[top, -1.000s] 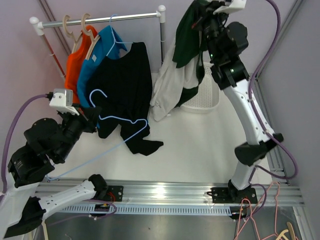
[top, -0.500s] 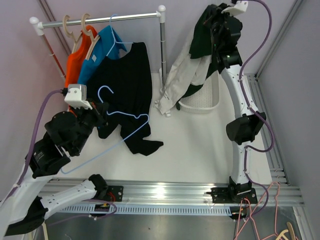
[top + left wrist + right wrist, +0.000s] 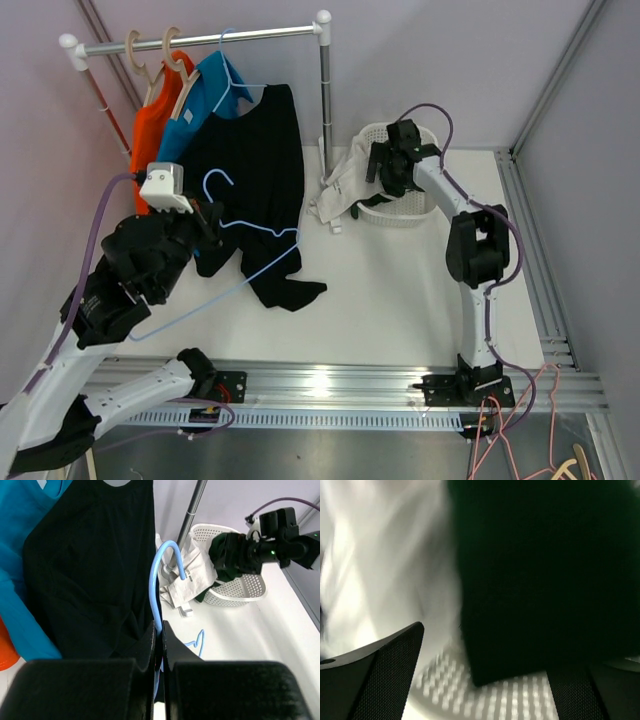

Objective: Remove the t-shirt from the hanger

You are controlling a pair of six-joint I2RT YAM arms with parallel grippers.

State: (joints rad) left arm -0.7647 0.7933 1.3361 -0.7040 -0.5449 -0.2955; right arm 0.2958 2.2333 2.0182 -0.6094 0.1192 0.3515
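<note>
My left gripper [image 3: 206, 222] [image 3: 161, 630] is shut on the wire of a bare light-blue hanger [image 3: 255, 243] [image 3: 159, 577], held above the table in front of the rack. The dark green t-shirt [image 3: 545, 570] [image 3: 220, 550] is off the hanger and bunched at the white basket [image 3: 415, 205]. My right gripper [image 3: 386, 170] [image 3: 487, 655] hovers low over the basket's near-left rim. Its fingers stand wide open, with the green cloth between them and the basket mesh [image 3: 520, 700] below. I cannot tell whether the cloth still touches a finger.
A white garment [image 3: 340, 190] [image 3: 380, 555] drapes over the basket's left rim onto the table. The clothes rack [image 3: 200, 40] carries an orange shirt [image 3: 150, 130], a blue shirt [image 3: 190, 135] and a black shirt [image 3: 250, 160] whose hem lies on the table. Metal rails run along the right edge.
My right arm has swung down from high above to the basket, carrying the green t-shirt, and its jaws have opened. The left arm has shifted the hanger a little to the right.
</note>
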